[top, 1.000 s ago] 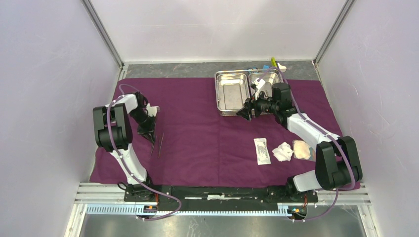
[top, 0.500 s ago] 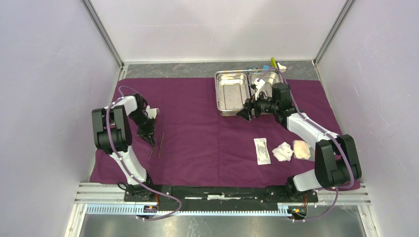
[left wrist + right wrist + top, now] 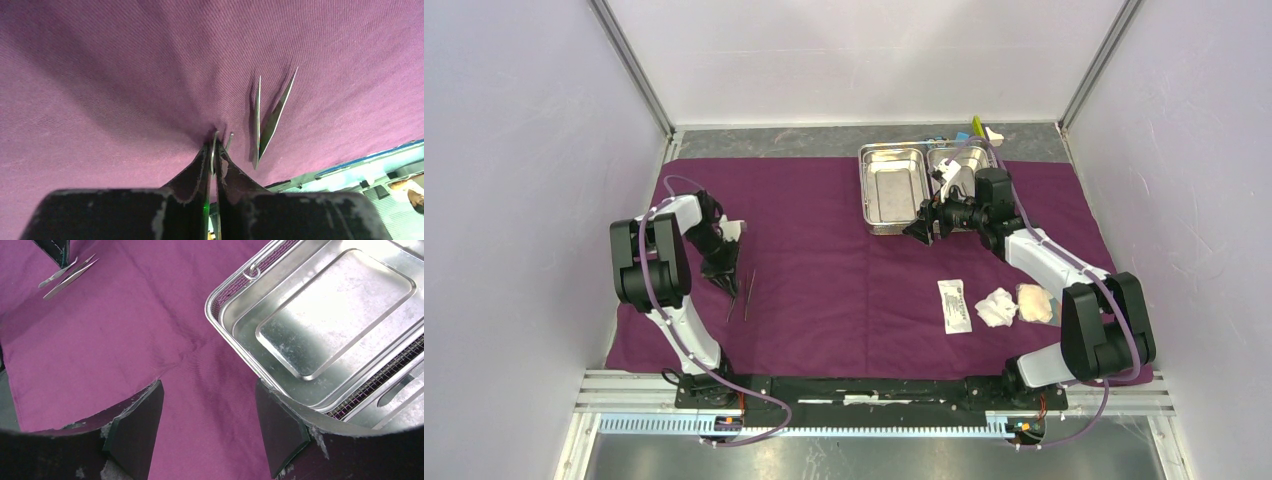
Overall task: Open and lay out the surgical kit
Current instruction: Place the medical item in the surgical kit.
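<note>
Plum cloth (image 3: 824, 270); white packet (image 3: 955, 305) only overhead

steel tray (image 3: 320, 330): cut off at 1 to 3 o'clock, right wrist view. thin steel instrument (image 3: 215, 141): mostly hidden inside left gripper (image 3: 213, 151), kind unclear.

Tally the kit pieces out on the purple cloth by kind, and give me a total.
Two-compartment steel tray: 1
Tweezers: 1
Slim instrument pinched in the left gripper: 1
White packet: 1
Gauze pads: 2
Total: 6
</note>
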Tool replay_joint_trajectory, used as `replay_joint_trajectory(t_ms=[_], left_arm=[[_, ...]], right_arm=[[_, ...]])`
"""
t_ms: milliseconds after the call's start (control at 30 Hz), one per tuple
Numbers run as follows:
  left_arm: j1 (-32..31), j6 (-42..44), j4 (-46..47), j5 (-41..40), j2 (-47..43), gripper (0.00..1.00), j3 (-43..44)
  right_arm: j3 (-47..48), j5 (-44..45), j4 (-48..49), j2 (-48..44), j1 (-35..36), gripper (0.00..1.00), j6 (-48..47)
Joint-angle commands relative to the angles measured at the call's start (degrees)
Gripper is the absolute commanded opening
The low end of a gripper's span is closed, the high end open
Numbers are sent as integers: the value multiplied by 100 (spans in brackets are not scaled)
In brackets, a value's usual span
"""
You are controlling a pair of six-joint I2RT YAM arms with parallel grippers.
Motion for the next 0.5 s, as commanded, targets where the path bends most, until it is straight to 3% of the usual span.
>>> replay_joint_trajectory(t_ms=[0, 200, 467], left_arm=[[25, -161, 52, 1, -31, 16, 17], [25, -157, 9, -50, -75, 23, 72], [25, -156, -106, -170, -310, 24, 264]], right_arm=[[-4, -116, 190, -23, -33, 74, 45], [0, -109, 188, -11, -36, 74, 45], [27, -138, 190, 55, -36, 75, 45]])
